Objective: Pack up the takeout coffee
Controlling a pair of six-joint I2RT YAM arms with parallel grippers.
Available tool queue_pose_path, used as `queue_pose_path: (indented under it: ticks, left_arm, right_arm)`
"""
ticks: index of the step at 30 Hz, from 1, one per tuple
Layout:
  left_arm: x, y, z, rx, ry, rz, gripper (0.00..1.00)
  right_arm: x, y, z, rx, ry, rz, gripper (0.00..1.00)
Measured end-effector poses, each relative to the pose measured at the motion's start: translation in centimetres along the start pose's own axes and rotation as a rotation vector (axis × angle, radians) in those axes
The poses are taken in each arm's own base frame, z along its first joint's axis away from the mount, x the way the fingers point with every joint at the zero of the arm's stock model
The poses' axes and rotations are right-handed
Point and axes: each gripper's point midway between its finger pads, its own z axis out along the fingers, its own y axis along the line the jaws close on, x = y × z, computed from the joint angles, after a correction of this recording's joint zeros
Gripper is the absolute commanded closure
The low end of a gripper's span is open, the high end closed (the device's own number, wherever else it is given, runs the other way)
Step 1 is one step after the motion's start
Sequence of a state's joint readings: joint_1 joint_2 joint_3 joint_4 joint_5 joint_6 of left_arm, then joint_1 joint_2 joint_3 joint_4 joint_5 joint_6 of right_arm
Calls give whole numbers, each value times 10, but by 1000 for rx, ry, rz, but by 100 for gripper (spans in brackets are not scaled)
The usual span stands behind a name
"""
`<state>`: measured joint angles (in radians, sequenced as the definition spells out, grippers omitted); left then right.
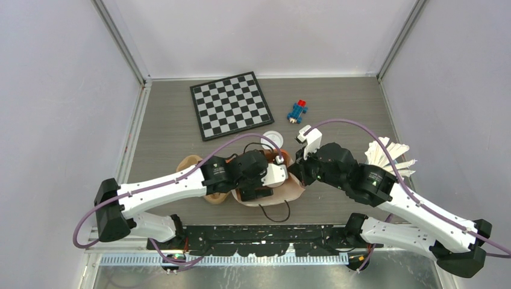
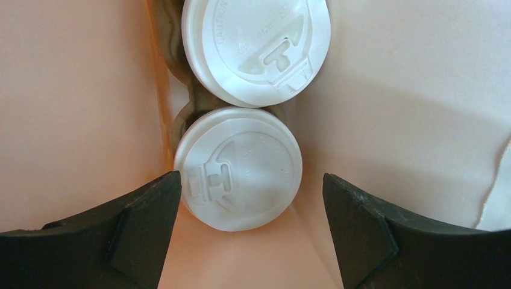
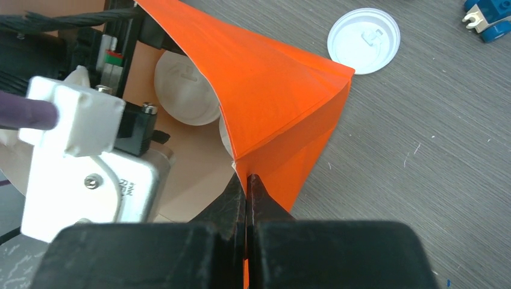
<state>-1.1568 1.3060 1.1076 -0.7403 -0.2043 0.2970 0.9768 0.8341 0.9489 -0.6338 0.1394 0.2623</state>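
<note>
- Step in hand, as I judge it: loading the bag; two lidded cups already stand inside the orange paper bag [image 3: 271,102], the near coffee cup [image 2: 238,171] touching the far coffee cup [image 2: 256,48], both set against a brownish moulded holder [image 2: 179,120] (only a sliver of it shows).
- The left gripper [image 2: 250,186] hangs over the near coffee cup with its fingers spread wide, one either side of the lid; it grips nothing, though whether a pad brushes the lid I cannot tell.
- The right gripper [image 3: 247,186] is pressed together on the bag's folded edge, pinching the paper and holding the mouth open.
- Pose: the left arm reaches in from the near left, wrist bent down into the bag; the right arm comes from the near right, high at the bag's right rim.
- The next move probably calls for a straight lift of the left arm, clear of the bag walls; a loose white lid [image 3: 363,41] lies on the table [image 3: 422,150] just beyond the bag's far side.
</note>
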Motion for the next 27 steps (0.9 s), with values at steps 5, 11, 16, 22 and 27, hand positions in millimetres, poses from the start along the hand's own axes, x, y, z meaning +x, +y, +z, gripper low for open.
queue_pose_path:
  ticks: [5, 11, 16, 22, 27]
  left_arm:
    - [-4, 1, -6, 2, -15, -17, 11]
    - [-11, 2, -12, -5, -52, -74, 11]
    - [-17, 0, -13, 2, -72, -124, 11]
    - [-22, 3, -21, -7, -102, -164, 10]
    - [-29, 15, -28, -28, -130, -227, 10]
  right_arm:
    - [-4, -4, 1, 23, -2, 30, 100]
    - [-9, -7, 5, 43, 10, 68, 100]
    - [-11, -10, 5, 54, 21, 96, 100]
    - [-13, -13, 4, 65, 29, 136, 100]
    - [-15, -14, 6, 70, 38, 163, 100]
